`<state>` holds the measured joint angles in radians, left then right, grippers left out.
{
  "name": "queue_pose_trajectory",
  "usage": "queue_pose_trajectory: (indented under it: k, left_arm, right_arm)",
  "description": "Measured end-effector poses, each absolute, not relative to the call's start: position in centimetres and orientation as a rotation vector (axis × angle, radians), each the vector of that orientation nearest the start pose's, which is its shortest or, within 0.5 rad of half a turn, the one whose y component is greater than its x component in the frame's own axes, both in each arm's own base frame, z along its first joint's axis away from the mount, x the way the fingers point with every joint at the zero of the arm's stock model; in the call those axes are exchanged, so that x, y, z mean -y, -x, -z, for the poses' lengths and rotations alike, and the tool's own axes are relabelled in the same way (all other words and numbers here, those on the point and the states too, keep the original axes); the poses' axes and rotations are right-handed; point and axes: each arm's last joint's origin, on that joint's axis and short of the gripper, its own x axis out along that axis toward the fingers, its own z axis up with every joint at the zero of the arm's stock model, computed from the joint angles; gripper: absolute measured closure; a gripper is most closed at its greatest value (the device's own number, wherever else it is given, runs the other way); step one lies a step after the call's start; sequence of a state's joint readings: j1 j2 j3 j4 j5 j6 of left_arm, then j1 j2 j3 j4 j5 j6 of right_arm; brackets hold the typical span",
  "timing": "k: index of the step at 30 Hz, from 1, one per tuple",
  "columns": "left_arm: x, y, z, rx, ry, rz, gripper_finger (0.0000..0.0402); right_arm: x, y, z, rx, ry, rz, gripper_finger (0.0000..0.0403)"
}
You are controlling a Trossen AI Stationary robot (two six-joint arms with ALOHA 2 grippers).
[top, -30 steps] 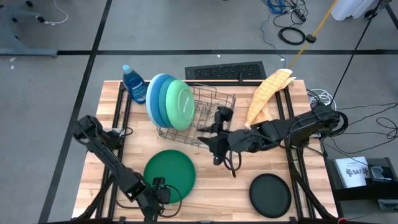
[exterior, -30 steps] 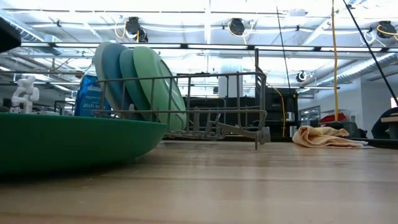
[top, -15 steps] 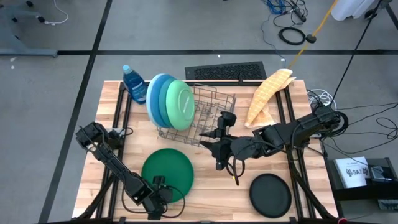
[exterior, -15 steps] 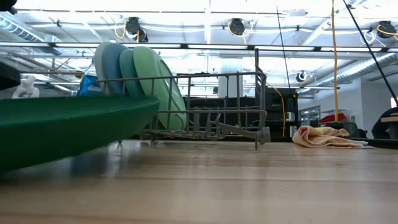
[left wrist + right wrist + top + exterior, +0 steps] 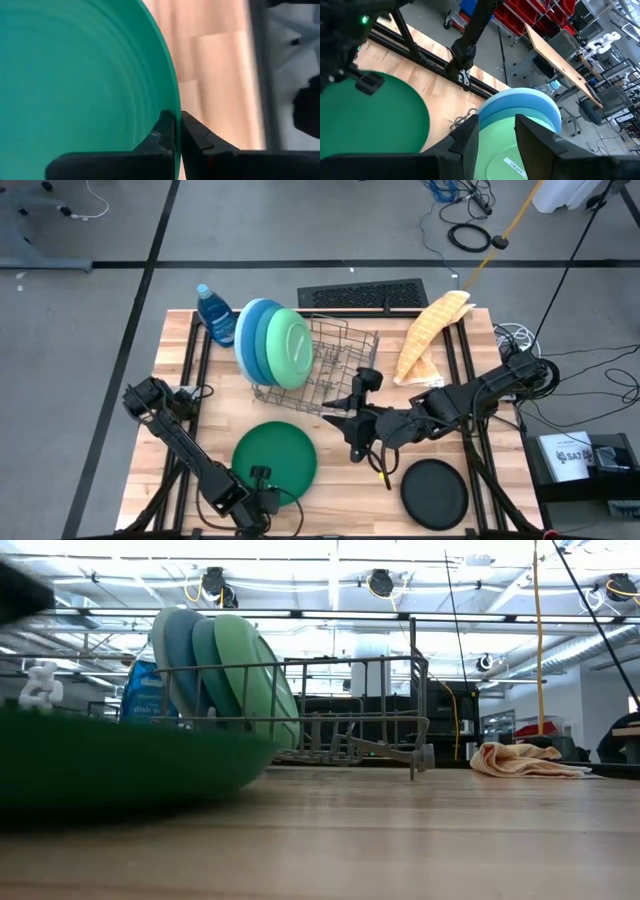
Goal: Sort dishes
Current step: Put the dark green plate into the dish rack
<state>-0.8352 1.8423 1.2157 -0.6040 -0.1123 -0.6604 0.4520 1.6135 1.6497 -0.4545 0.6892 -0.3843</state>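
A dark green plate [image 5: 274, 460] lies flat on the wooden table near its front edge and fills the left of the low view [image 5: 120, 765]. My left gripper [image 5: 262, 482] is at the plate's near rim, shut on it [image 5: 177, 120]. Light blue, blue and light green plates [image 5: 272, 342] stand on edge in the grey wire rack [image 5: 335, 365]. A black plate [image 5: 435, 492] lies flat at the near right. My right gripper [image 5: 352, 408] hovers open above the table just near of the rack, nothing between its fingers [image 5: 495, 142]. My left gripper pinches the green plate's near rim [image 5: 176, 102] between its two fingers, one finger [image 5: 164, 134] over the plate's inner face and the other [image 5: 196, 136] outside the edge. The fingers come steeply from above, slanting in from the near side. Whether the plate is off the table, I cannot tell.
A blue soap bottle [image 5: 214, 313] stands at the far left beside the rack. A yellow cloth [image 5: 430, 330] lies at the far right. Bare wood [image 5: 340, 480] shows between the green and black plates.
My left gripper has shut on the green plate's near rim. The plate tipped and shifted slightly leftward midway, then settled back toward the right. My right gripper has drifted a little toward the near right, staying open.
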Motion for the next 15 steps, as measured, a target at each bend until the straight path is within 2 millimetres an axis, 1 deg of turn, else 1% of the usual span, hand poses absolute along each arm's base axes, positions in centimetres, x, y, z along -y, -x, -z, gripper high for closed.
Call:
queue_pose_trajectory:
  k: [2, 4, 7, 11, 15]
  left_arm:
    - [26.4, -24.3, -19.6, -1.206, 0.004, 0.253, 0.0399]
    - [26.3, -24.4, -22.0, -1.137, 0.014, 0.240, 0.0401]
    - [25.9, -23.9, -24.5, -1.035, -0.012, 0.200, 0.0401]
    - [25.1, -22.8, -28.5, -0.825, -0.004, 0.138, 0.0401]
    - [24.2, -21.6, -31.2, -0.659, -0.009, 0.078, 0.0401]
  right_arm:
    - [-14.0, -32.8, -40.0, -0.396, 0.608, 0.162, 0.0282]
    - [-14.3, -32.7, -39.9, -0.396, 0.609, 0.153, 0.0282]
    - [-14.7, -32.5, -39.9, -0.393, 0.612, 0.141, 0.0282]
    - [-15.7, -32.0, -39.8, -0.393, 0.633, 0.115, 0.0282]
    - [-16.9, -31.1, -39.8, -0.401, 0.698, 0.162, 0.0282]
